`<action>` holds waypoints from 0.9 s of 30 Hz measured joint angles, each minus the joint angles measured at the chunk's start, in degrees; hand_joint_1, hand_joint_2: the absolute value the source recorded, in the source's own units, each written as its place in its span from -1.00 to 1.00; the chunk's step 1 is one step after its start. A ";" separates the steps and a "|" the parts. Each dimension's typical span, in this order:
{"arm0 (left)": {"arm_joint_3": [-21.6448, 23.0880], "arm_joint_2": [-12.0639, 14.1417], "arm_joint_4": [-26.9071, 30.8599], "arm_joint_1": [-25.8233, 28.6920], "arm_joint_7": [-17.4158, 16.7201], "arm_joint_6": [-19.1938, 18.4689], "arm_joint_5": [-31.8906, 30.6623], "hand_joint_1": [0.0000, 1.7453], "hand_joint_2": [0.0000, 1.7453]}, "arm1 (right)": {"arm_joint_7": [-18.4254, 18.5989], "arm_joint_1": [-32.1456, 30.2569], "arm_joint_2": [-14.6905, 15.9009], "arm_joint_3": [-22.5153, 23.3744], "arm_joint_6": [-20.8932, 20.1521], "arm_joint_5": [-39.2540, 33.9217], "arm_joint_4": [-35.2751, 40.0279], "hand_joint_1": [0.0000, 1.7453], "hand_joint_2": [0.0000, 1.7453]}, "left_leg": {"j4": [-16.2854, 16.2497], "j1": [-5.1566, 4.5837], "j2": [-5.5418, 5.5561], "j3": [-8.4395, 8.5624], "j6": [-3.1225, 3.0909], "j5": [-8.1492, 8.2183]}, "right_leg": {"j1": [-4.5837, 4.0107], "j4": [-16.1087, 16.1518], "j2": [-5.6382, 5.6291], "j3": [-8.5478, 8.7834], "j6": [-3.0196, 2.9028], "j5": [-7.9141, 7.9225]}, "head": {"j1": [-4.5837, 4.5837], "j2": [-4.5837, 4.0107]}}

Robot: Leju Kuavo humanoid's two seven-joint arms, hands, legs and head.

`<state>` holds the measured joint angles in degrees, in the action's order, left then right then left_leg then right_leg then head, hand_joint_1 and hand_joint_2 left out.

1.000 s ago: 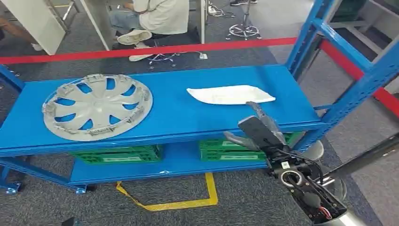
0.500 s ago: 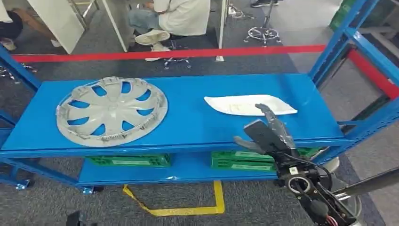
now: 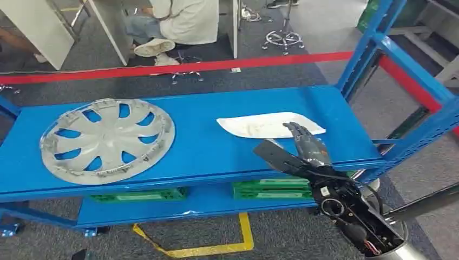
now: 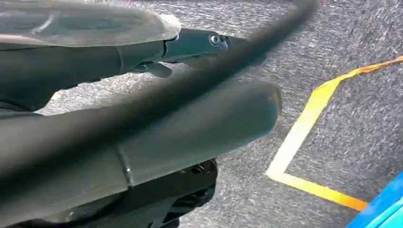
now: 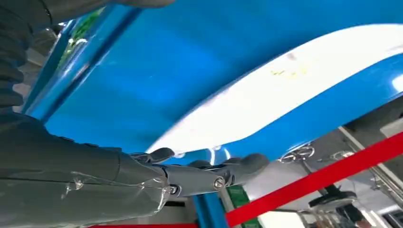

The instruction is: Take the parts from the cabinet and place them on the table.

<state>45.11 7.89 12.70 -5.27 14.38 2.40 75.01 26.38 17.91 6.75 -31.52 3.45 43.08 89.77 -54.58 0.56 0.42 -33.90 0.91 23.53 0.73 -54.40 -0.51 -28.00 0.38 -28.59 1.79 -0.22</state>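
Right hand [image 3: 303, 149] spread open over the white part [image 3: 260, 124], holding nothing

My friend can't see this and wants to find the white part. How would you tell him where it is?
Find the big blue shelf. On its top level two things lie: a round silver wheel cover on the left and, toward the right, the white part next to the robot hand. It is the flat, long, plain white piece with pointed ends, not round or spoked.
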 joint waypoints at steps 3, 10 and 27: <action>0.02 -0.04 0.00 0.16 0.00 -0.20 0.02 -1.00 -1.00 | 0.09 0.01 0.07 0.00 -0.31 0.15 0.22 -1.00 1.00 | 0.68 0.50 -0.10 0.81 -0.96 0.17 | 0.25 -0.08 0.11 0.13 1.00 -0.76 | -0.31 0.00; 0.00 0.04 -0.02 0.23 0.00 -0.15 0.63 -1.00 -1.00 | -0.07 0.05 0.17 -0.42 -1.14 0.39 0.20 -1.00 1.00 | 0.67 0.13 0.05 3.39 -1.94 2.29 | 0.26 -16.18 0.18 -9.79 1.45 -3.32 | -2.45 0.00; 0.00 0.11 -0.13 0.15 0.11 0.35 1.05 -1.00 -1.00 | 0.15 1.83 0.24 -1.55 -3.08 0.63 -0.72 -1.00 1.00 | -5.17 0.49 -0.07 -1.45 1.01 1.27 | 0.32 -0.31 0.10 -1.54 -1.17 1.99 | -0.18 0.00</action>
<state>45.11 8.00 12.57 -5.12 14.49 2.75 76.06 26.53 19.74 6.99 -33.07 0.37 43.71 89.05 -59.75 1.05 0.35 -35.35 1.92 24.80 1.05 -54.71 -0.41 -29.55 -0.79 -26.61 1.62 -0.22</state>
